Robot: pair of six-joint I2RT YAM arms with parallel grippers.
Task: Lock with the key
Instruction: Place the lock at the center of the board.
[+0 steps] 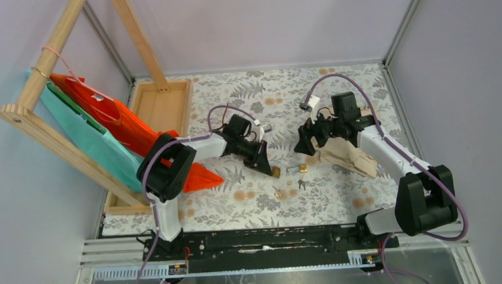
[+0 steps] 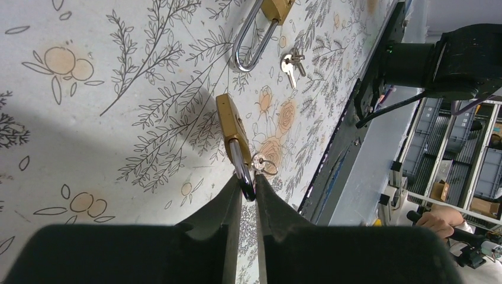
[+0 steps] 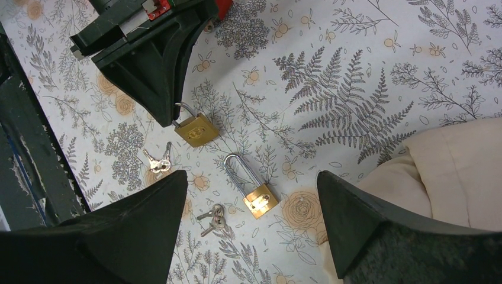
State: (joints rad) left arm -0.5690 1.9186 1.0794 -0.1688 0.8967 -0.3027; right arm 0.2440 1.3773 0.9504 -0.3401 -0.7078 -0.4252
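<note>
My left gripper (image 2: 248,188) is nearly closed, and its tips pinch the steel shackle of a brass padlock (image 2: 231,124) held on edge over the floral mat (image 1: 276,172). A keyring (image 2: 263,164) sits right beside those tips. A second brass padlock (image 3: 260,200) with a long shackle lies below my right gripper (image 3: 250,177), which hovers wide open and holds nothing. Two bunches of small keys (image 3: 157,161) (image 3: 214,218) lie loose on the mat. A thin red cable (image 1: 73,72) hangs on the wooden rack; I cannot make out a red lock body.
A beige cloth bag (image 1: 348,156) lies under the right arm. The wooden rack (image 1: 43,128) at the left carries a red bag (image 1: 122,123) and a teal bag (image 1: 83,132). A wooden tray (image 1: 160,105) sits behind them. Grey walls enclose the mat.
</note>
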